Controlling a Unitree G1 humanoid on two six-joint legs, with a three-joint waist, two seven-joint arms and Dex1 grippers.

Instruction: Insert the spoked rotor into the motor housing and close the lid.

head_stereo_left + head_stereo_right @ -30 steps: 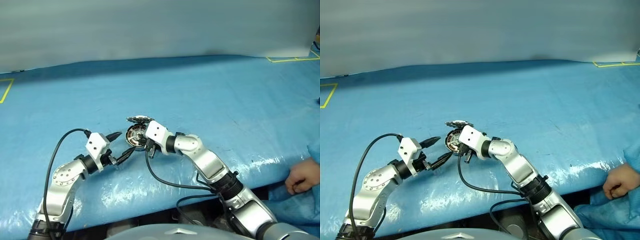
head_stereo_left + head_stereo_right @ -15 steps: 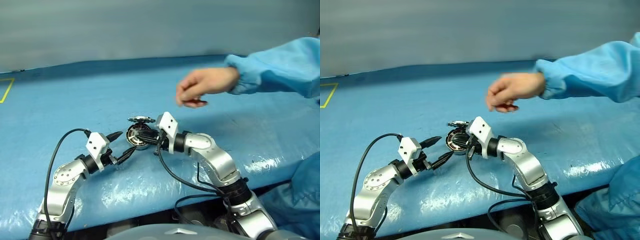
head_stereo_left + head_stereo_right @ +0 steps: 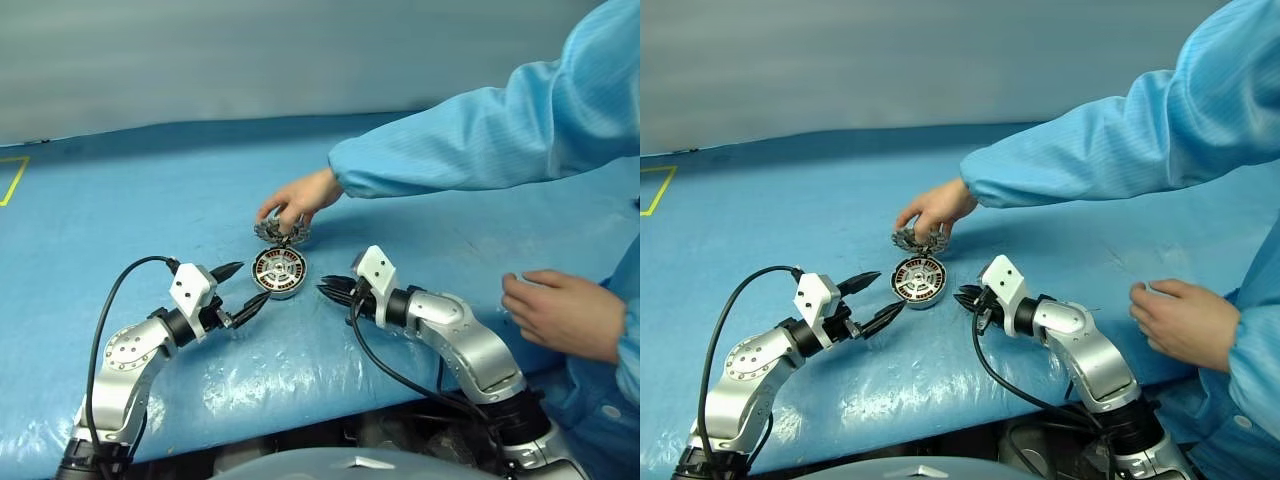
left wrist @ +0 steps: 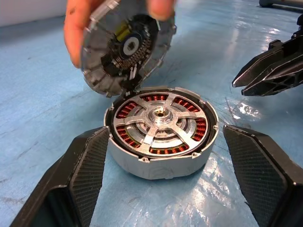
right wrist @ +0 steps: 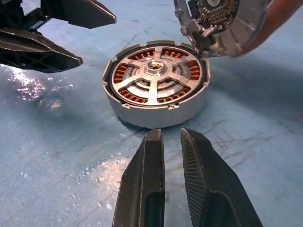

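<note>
The motor housing (image 3: 279,273) stands on the blue table with copper windings showing, and the spoked rotor (image 4: 159,118) lies seated inside it. The lid (image 4: 124,48) stands tilted up on its hinge at the far rim, inner face showing, with a person's hand (image 3: 295,203) holding it. My left gripper (image 3: 253,282) is open, its fingers (image 4: 85,170) flanking the housing without touching it. My right gripper (image 3: 326,292) sits a little to the right of the housing, pointing at it. Its fingers (image 5: 147,179) are shut with only a thin slit between them and nothing held.
A person's blue sleeve (image 3: 470,140) reaches over the table from the right, above my right arm. The person's other hand (image 3: 560,312) rests near the right front edge. Yellow tape (image 3: 12,180) marks the far left. A black cable (image 3: 110,300) loops by my left arm.
My right gripper has drawn back from the housing towards the right. A person's hand has come in from the right and taken hold of the raised lid. My left gripper has stayed put.
</note>
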